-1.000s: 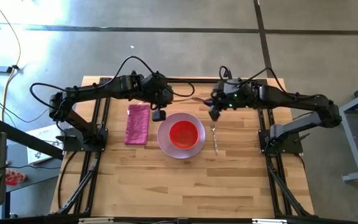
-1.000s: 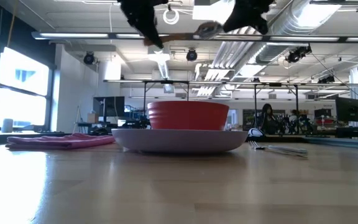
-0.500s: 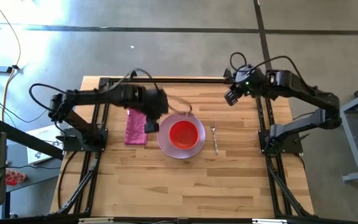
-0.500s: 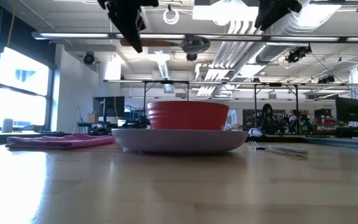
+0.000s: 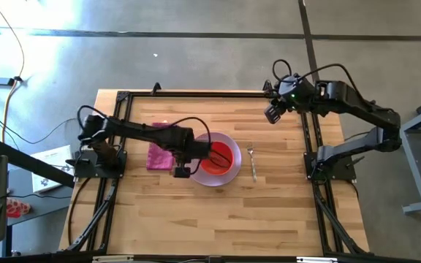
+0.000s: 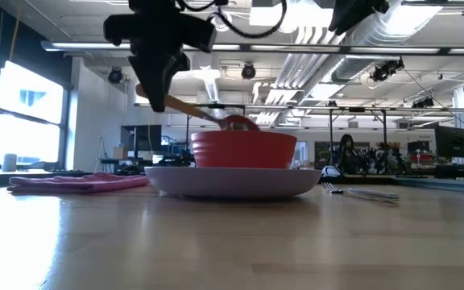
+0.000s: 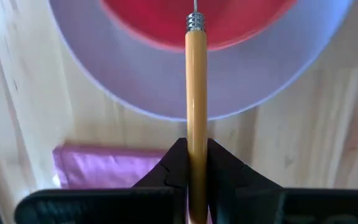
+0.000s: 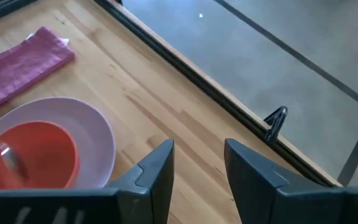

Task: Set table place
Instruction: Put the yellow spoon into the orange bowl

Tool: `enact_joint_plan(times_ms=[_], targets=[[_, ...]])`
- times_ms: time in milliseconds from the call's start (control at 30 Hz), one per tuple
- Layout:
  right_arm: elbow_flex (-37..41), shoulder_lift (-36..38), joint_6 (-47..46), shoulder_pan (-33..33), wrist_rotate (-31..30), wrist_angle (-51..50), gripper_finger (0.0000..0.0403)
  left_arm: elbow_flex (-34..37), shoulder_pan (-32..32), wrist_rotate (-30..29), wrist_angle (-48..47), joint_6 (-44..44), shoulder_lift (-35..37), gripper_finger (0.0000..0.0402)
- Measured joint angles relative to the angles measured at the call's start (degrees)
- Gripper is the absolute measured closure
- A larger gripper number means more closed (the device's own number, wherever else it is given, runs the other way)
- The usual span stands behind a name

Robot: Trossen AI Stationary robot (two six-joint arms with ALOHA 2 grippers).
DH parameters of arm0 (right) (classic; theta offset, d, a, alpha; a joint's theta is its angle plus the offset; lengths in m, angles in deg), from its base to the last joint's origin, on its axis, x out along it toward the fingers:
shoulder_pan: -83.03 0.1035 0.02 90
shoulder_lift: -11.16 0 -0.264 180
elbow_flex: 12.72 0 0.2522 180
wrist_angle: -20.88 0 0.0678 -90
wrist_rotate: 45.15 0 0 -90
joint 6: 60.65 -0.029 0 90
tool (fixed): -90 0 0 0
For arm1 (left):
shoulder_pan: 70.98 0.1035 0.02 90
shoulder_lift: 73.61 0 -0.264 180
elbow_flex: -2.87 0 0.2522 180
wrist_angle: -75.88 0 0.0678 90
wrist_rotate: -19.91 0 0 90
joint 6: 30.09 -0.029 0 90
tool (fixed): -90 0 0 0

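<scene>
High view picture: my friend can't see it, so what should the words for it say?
Seen from above, the left gripper holds a yellow-handled spoon over a red bowl on a lavender plate. A magenta napkin and a fork flank the plate; the right gripper waits, open, near the table's far edge.

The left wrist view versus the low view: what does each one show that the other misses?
Only the left wrist view shows the left tool up close, shut on the spoon by its yellow handle, with the wood grain of the table beneath.

Only the low view shows the fork lying beside the plate, the right tool high above, and the room behind.

Both show the lavender plate, the red bowl, the magenta napkin and the spoon reaching over the bowl.
</scene>
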Motion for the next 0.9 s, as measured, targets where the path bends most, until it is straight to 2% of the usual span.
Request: enact_joint_plan(times_ms=[133,567,900], targets=[[0.00,-0.02,0.51,0.00,0.33,-0.30,0.0270,0.00,1.60,-1.49,-2.44,-0.95,-0.24,0.0383],[0.00,-0.02,1.33,0.00,0.35,-0.32,0.0269,-0.07,2.92,-0.73,3.29,-5.95,-0.33,0.0383],[0.00,-0.02,0.07,0.00,0.39,-0.15,0.0269,-0.13,2.96,0.15,5.66,-8.25,-3.79,0.0383]])
